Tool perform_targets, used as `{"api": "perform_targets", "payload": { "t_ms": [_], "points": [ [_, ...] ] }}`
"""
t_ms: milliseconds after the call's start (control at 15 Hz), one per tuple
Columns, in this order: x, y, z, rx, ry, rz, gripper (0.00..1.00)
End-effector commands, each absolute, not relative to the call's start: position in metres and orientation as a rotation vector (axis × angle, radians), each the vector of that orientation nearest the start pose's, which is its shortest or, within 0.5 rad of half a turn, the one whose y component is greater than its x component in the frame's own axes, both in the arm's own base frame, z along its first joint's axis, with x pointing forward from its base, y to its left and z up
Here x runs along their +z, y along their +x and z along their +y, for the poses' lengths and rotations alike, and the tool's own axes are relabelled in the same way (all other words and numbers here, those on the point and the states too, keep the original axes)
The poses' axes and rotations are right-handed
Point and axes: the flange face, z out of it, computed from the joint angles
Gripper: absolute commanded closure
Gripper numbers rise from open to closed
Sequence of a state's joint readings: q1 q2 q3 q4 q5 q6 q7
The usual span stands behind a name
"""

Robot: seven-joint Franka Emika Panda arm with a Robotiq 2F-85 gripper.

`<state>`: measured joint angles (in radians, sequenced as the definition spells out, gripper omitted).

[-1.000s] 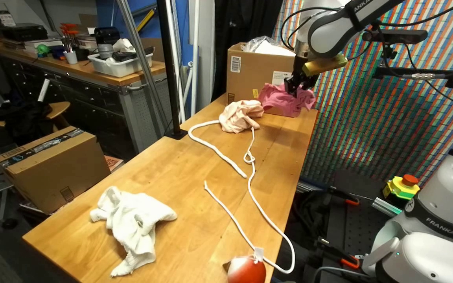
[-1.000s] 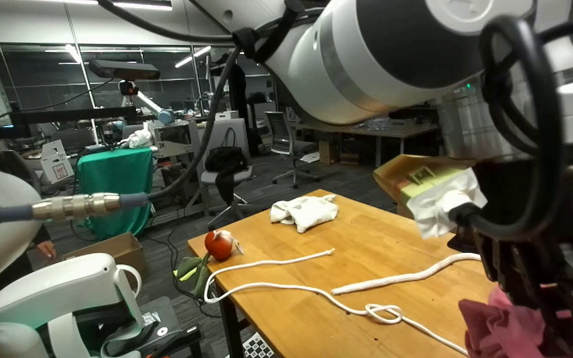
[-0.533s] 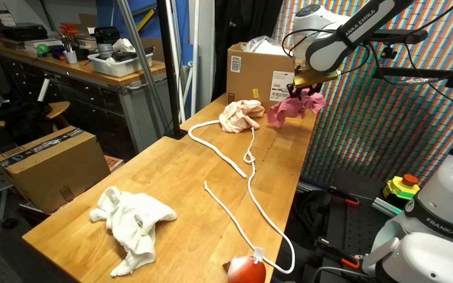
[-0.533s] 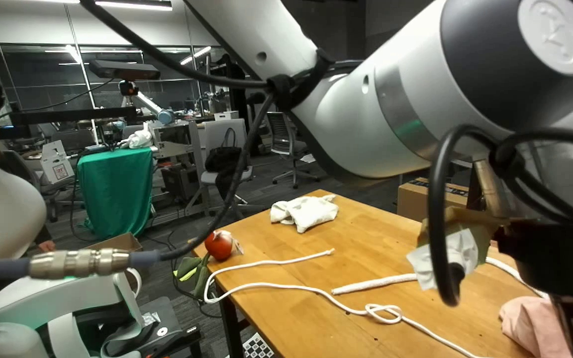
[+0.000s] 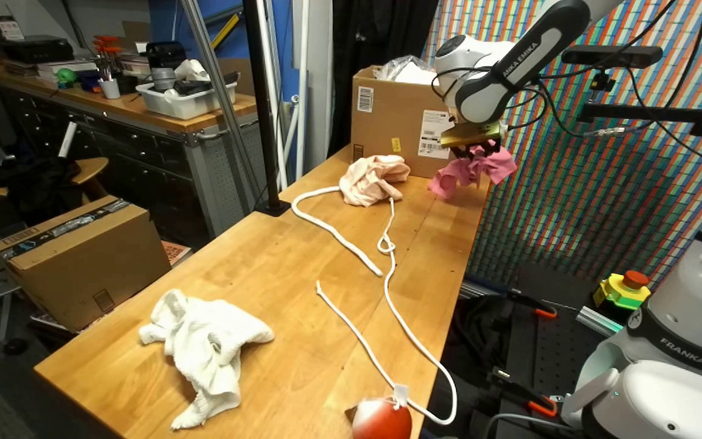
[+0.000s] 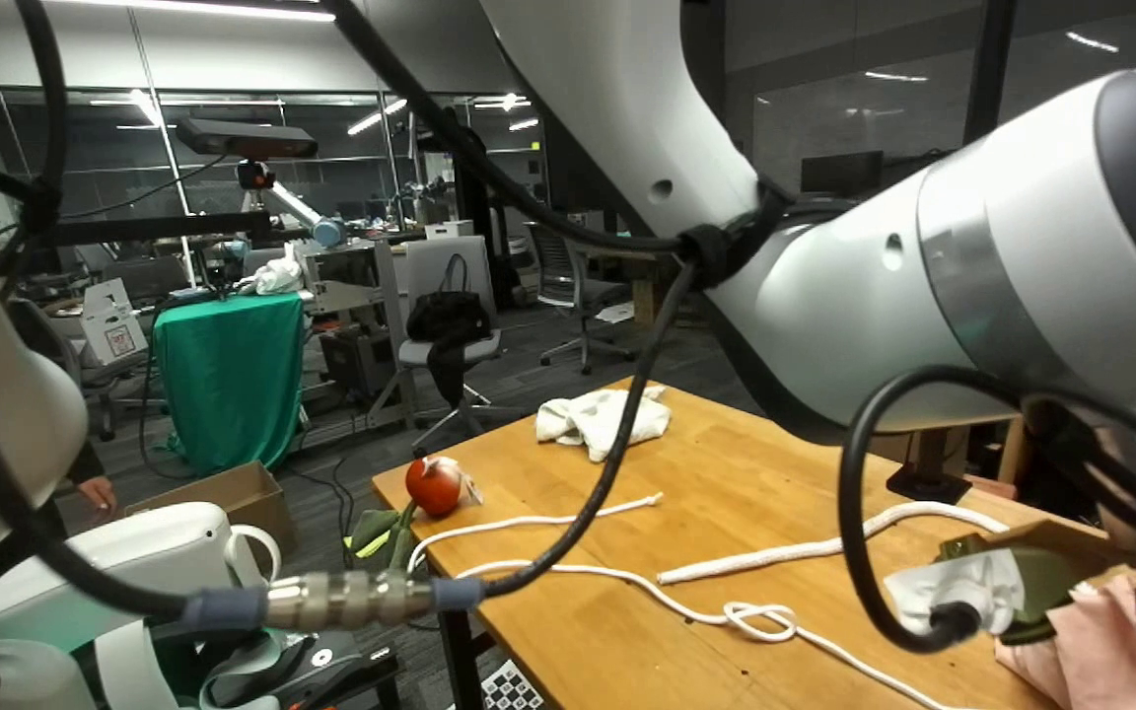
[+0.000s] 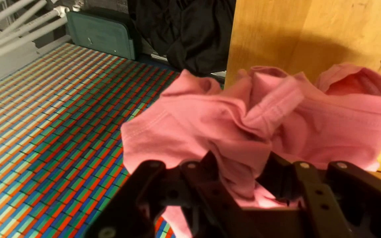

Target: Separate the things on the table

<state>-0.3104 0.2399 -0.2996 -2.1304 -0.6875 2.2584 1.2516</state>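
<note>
Well, arm [image 5: 528,52] bent, grpr [image 7: 242,163] pts dn

pincer [image 7: 242,166] and pink cloth [image 7: 190,125] | shifted away from peach cloth [image 5: 369,181] | toward edge of table [image 5: 281,265]

Arm [image 5: 528,61] slants in from the upper right in an exterior view; white base [image 5: 692,317] at the right edge. Wrist [image 5: 478,97] bent, gripper [image 7: 242,165] hanging below it. In an exterior view the forearm [image 6: 642,128] drops from top centre — thick wrist joint [image 6: 1002,266] toward the right edge. Wrist view: fingers [image 7: 207,168] up from the bottom edge, clamped on pink cloth [image 7: 193,129].
</note>
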Motion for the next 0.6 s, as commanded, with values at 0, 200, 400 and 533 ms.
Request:
{"api": "perform_targets", "payload": {
  "t_ms": [0,200,400,533],
  "points": [
    [0.291,0.472,-0.346,0.078,1.902,-1.684,0.90],
    [0.284,0.484,-0.345,0.075,1.917,-1.706,0.90],
    [0.279,0.496,-0.340,0.069,1.936,-1.732,0.89],
    [0.277,0.502,-0.337,0.065,1.947,-1.738,0.89]
  ]
}}
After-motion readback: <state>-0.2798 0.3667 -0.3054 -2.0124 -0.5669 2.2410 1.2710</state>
